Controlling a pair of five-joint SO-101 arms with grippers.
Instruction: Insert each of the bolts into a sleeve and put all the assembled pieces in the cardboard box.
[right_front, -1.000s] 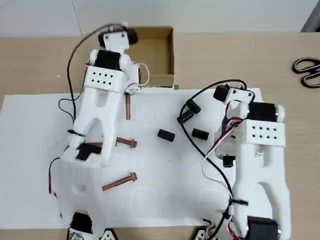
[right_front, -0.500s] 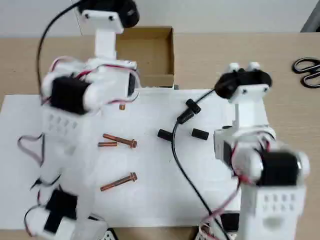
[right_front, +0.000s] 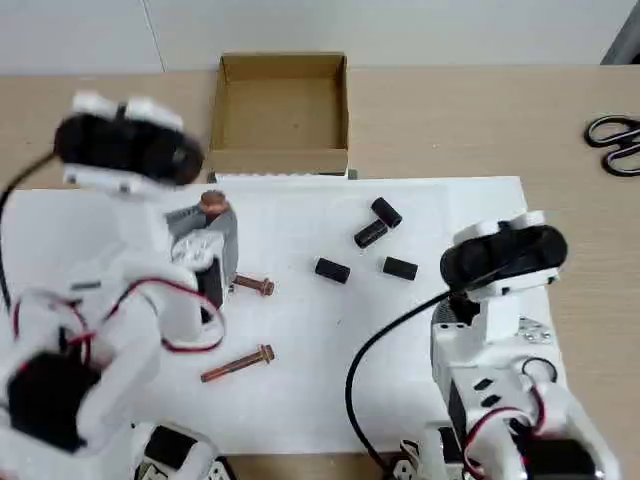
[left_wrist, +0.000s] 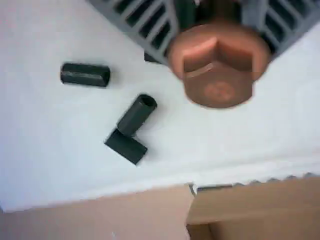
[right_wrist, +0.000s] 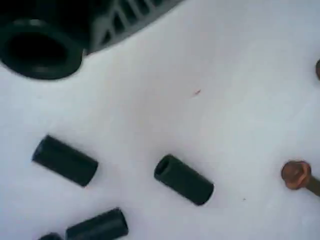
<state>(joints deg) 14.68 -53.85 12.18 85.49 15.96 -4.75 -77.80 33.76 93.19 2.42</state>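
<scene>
While in gripper (right_front: 208, 224), bolt (right_front: 212, 201) near box (right_front: 280, 160)

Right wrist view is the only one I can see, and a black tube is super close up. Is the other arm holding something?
Observer: Yes. In the high view, the left gripper holds a copper-coloured hexagon-headed metal bolt, head pointing up.
Operator: Where's the box?
Observer: The brown cardboard box sits open just beyond the far edge of the white sheet, with nothing in it yet.
Operator: How many tubes are loose?
Observer: Four short black cylindrical sleeves lie on the sheet between the arms.
</scene>
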